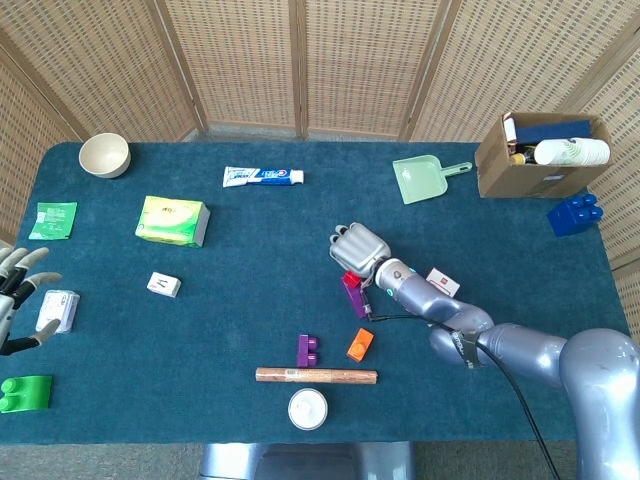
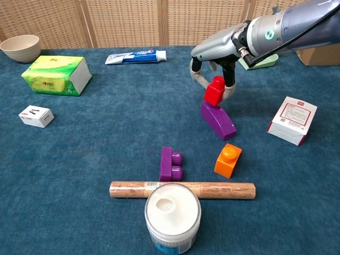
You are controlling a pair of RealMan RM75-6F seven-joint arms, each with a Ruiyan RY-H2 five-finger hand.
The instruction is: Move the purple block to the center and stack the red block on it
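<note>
Near the worktop (image 1: 250,300) centre, the right robot hand (image 2: 215,66) pinches the red block (image 2: 215,90), seated on the purple block's (image 2: 218,120) far end. Released off-centre, it could tip off toward 12 o'clock. At 9 o'clock, the left robot hand (image 1: 18,290) hovers spread and empty.

Left hand (image 1: 18,292) cut by the frame edge; right hand (image 1: 358,250) hides much of the red block (image 1: 350,278).

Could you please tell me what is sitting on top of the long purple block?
The small red block rests on the long purple block, held by the right hand. Their contact face is hidden.
</note>
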